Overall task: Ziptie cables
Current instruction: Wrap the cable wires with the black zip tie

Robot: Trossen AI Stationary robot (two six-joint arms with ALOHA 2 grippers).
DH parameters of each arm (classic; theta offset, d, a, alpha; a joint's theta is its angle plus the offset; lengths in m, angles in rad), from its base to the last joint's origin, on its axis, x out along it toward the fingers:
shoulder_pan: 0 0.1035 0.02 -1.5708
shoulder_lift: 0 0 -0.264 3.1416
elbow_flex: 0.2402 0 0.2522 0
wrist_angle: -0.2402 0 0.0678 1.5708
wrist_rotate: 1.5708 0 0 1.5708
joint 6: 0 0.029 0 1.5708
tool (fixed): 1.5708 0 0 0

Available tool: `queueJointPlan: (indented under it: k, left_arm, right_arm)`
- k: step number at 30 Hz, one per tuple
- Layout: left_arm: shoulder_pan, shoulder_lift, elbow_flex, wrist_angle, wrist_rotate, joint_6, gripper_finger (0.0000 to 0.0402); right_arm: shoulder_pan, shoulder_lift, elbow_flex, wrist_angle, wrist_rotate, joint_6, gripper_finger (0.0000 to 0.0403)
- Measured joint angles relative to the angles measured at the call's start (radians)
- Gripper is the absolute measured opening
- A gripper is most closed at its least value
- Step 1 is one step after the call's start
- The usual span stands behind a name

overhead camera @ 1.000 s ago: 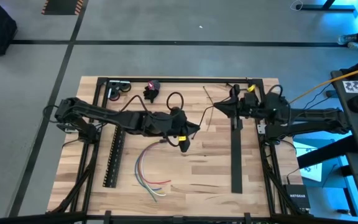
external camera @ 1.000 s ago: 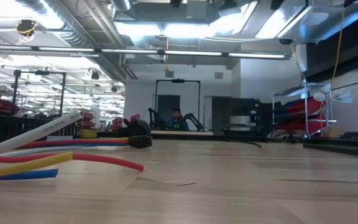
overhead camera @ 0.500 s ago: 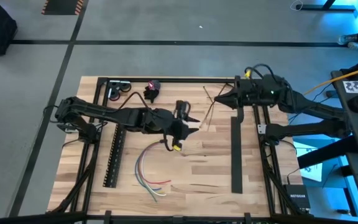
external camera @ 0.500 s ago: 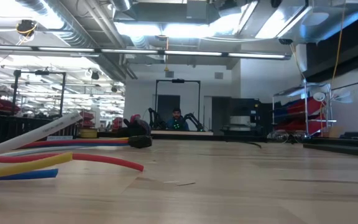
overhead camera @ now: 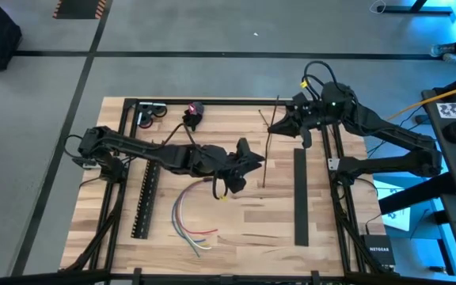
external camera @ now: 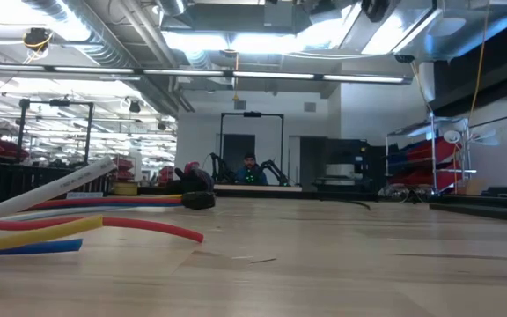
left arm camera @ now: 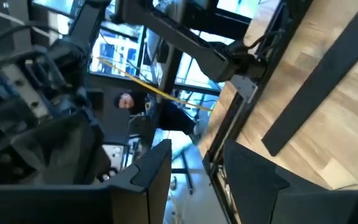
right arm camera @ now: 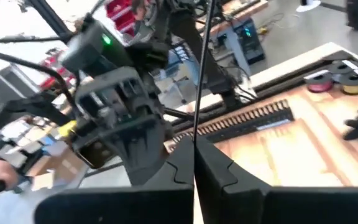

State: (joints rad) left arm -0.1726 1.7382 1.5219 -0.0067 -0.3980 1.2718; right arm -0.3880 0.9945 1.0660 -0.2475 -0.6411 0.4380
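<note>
**Cables** [overhead camera: 192, 222]: loose bundle of white, red, blue and yellow wires, fanned on the table [overhead camera: 244, 226] toward 7 o'clock from the table's middle, gathered at a black end [overhead camera: 212, 181] near the left gripper. No strap is visible around them; judged untied.

**Left gripper** [overhead camera: 248, 158]: near the table's middle, turned on its side. Fingers [left arm camera: 157, 168] parted with a clear gap and nothing between them. Not touching the cables.

**Right gripper** [overhead camera: 274, 127]: raised at about 1 o'clock, by the far edge. Fingers [right arm camera: 219, 171] pressed together, pinching a thin dark zip tie [right arm camera: 201, 68] that stands straight out from them. In the high view the strip [overhead camera: 265, 154] runs toward the table's middle.

**Other items:** slotted black bar [overhead camera: 144, 198] at 9 o'clock; plain black bar [overhead camera: 301, 194] at 3 o'clock; small spools [overhead camera: 150, 113] and a dark fixture [overhead camera: 191, 115] at 11 o'clock.

**Progress:** early. The tie is picked up; bringing it to the bundle, looping, threading and cinching all remain.

**View notes:** only the high view shows arms, tie and bundle together. The right wrist view confirms the pinch on the tie; the left wrist view alone shows the empty gap. The low view shows neither gripper, only the cables [external camera: 104, 224] lying flat in the foreground and a person [external camera: 250, 169] seated far off in the room.
</note>
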Motion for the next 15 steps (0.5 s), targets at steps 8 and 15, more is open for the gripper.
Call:
queueJointPlan:
  k: [8, 15]
  left_arm:
    - [-0.007, 0.000, 0.000, 0.027, 0.037, 0.053, 0.0141]
    - [-0.010, 0.034, -0.002, 0.087, 0.081, 0.099, 0.0141]
  right_arm:
    - [0.001, 0.022, 0.000, 0.011, -0.007, 0.033, 0.0000]
    - [0.001, 0.045, 0.000, 0.018, -0.025, 0.041, 0.0000]
